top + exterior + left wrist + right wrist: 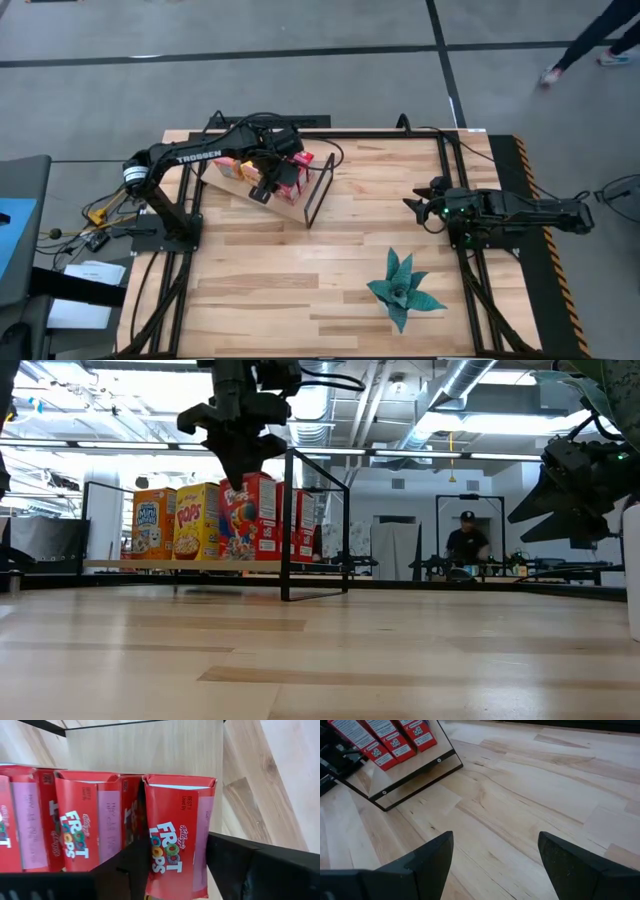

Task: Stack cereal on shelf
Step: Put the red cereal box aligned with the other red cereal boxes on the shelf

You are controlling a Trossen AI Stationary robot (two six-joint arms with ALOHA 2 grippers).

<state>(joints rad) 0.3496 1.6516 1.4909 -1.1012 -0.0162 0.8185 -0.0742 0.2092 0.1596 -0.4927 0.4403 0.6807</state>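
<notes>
Several cereal boxes stand upright in rows on the shelf (180,565), a light board with a black frame (320,190) at its right end. The low view shows an orange box (153,522), a yellow one (197,520) and red ones (303,525). My left gripper (240,465) hangs above the row's right end, its fingers on either side of a red cereal box (175,835). More red boxes (85,825) stand beside it. My right gripper (415,205) waits open over the table's right side, away from the shelf (415,770). My left gripper opens its two fingers around the red box's upper part, one finger (131,865) on one narrow side and the other (225,862) on the opposite side (202,845). The fingers come from above, pointing steeply down. The box stands upright in the row on the shelf.
A green artificial plant (402,290) lies on the table's near right part. Bare wooden tabletop (300,280) spreads between the shelf and the near edge. A person (465,545) sits far behind the table, and someone's legs (590,45) pass at the far right.
</notes>
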